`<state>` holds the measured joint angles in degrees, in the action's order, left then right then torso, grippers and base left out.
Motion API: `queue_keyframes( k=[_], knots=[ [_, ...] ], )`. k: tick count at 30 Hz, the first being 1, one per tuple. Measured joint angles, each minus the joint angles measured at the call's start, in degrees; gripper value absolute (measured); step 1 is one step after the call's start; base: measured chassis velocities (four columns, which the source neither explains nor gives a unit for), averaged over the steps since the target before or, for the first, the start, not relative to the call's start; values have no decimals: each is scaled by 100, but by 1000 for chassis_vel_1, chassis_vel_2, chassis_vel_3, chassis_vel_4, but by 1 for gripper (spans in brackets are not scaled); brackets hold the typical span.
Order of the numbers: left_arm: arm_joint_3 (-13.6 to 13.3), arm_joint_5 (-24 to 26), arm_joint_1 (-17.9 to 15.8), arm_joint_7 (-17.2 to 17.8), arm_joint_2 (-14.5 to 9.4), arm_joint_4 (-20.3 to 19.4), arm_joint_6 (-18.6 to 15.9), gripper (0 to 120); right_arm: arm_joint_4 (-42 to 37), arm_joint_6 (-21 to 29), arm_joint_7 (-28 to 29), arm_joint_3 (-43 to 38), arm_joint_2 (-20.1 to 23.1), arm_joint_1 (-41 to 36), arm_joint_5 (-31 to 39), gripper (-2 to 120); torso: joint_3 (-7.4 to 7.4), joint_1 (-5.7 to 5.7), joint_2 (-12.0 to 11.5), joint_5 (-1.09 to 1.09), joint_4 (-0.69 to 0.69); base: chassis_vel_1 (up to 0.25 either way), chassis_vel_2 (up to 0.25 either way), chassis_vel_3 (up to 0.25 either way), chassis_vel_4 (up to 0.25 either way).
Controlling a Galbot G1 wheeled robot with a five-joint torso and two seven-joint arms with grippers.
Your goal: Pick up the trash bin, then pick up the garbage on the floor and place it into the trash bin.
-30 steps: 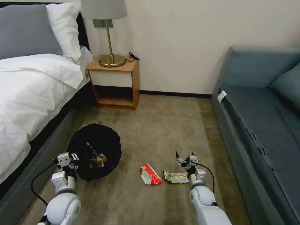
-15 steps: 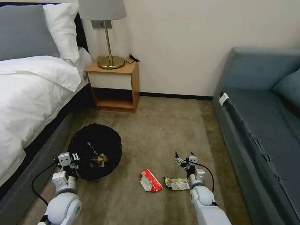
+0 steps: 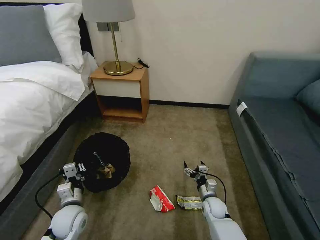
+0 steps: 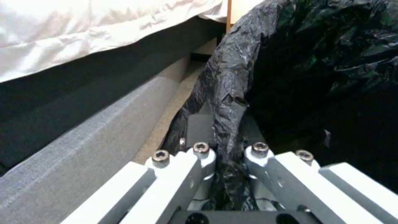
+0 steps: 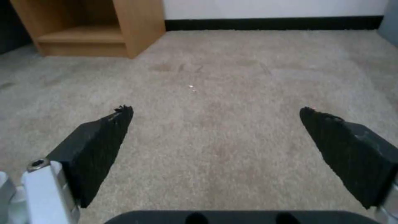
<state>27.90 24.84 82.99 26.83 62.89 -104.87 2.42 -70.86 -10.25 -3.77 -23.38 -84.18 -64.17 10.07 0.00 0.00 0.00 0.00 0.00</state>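
Left gripper (image 3: 81,167) is clamped on the near rim of the trash bin (image 3: 110,150), black liner pinched between its fingers (image 4: 201,155); the bin sits by the bed. A crumpled brown paper bag (image 3: 104,171) already lies inside it. Right gripper (image 3: 193,165) hangs spread wide and empty over bare carpet. The foil wrapper (image 3: 189,202) lies behind it, close beside the right forearm, long axis crosswise; the red-and-white packet (image 3: 160,199) lies just left of the wrapper. Right arm is nearer both and likely must pull back.
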Motion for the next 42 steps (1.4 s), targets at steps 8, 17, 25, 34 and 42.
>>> queue_keyframes(
  k=[8, 17, 25, 34, 42],
  knots=[
    [57, -25, 22, -7, 12, 38, 22, 2, 97, 112, -70, 255, 108, 273, -47, 100, 0, 0, 0, 0, 0, 0, 0, 0, 0],
    [183, -256, 117, -22, 228, -138, -59, 2, -468, 818, -851, 1419, 281, 318, 310, 100, -1, 0, 0, 0, 1, 0, 0, 0, 0],
    [193, -458, 112, -27, 473, -355, -277, 2, -512, 956, -1111, 1830, 249, 68, -132, 100, -1, 0, 0, 0, 0, 0, 0, 0, 0],
    [180, -567, 128, -23, 651, -513, -430, 2, -117, 961, -1365, 2134, 233, -15, -663, 100, -1, 0, 0, 0, 0, 0, 0, 0, 0],
    [215, -564, 141, -14, 672, -526, -433, 2, 46, 854, -1572, 2195, 165, -62, -1117, 100, -1, 0, 0, 0, 0, 0, 0, 0, 0]
  ],
)
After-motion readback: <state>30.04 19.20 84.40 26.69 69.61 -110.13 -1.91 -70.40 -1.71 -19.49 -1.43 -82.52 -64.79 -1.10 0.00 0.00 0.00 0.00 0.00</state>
